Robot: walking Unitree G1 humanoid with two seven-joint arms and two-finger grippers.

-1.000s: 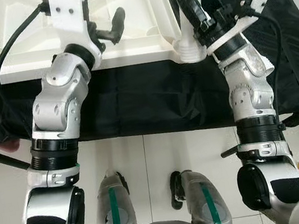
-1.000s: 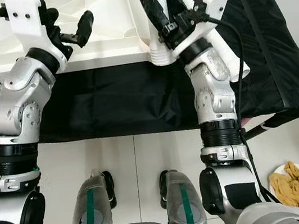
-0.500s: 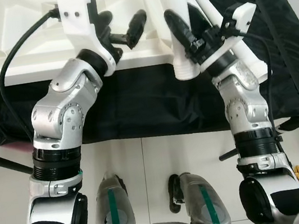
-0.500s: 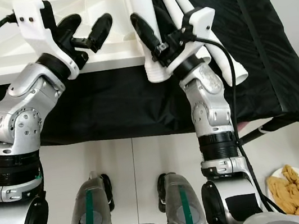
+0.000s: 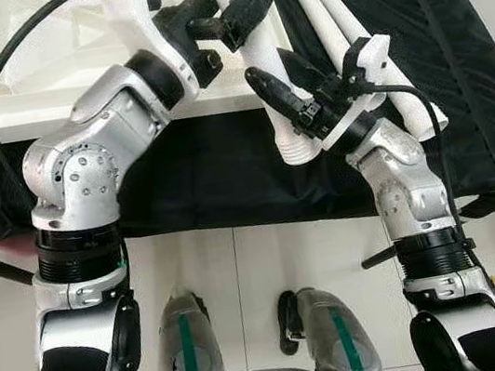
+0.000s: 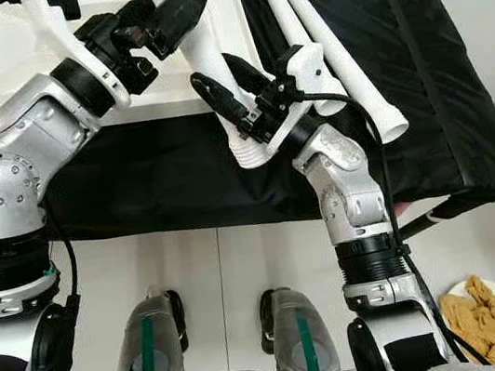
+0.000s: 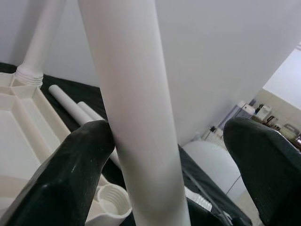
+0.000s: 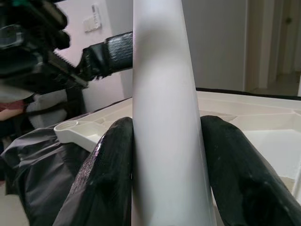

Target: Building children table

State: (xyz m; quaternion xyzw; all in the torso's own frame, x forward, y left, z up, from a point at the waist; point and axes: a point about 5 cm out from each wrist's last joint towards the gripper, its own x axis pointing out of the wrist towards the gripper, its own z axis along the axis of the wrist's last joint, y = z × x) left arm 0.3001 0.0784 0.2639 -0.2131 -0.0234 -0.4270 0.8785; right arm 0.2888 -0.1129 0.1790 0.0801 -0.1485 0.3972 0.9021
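Note:
A white plastic table top (image 5: 27,100) lies upside down on a black-covered surface. My right gripper (image 5: 286,93) is shut on a white table leg (image 5: 250,53), held tilted above the top's near right corner, threaded end toward me. The right wrist view shows its fingers (image 8: 113,174) pressed on both sides of the leg (image 8: 160,70). My left gripper (image 5: 225,12) is open and straddles the same leg higher up. In the left wrist view one finger (image 7: 75,174) touches the leg (image 7: 136,117), while the other finger (image 7: 268,160) stands well apart.
Two more white legs (image 6: 327,32) lie on the black cloth (image 6: 423,101) at the right. Another leg (image 7: 40,47) stands upright in a corner socket of the top. A plate of yellow pieces (image 6: 485,317) sits on the tiled floor at lower right.
My right gripper has carried the leg leftward and tilted it. My left gripper has swung right from over the table top, and its fingers now straddle the leg.

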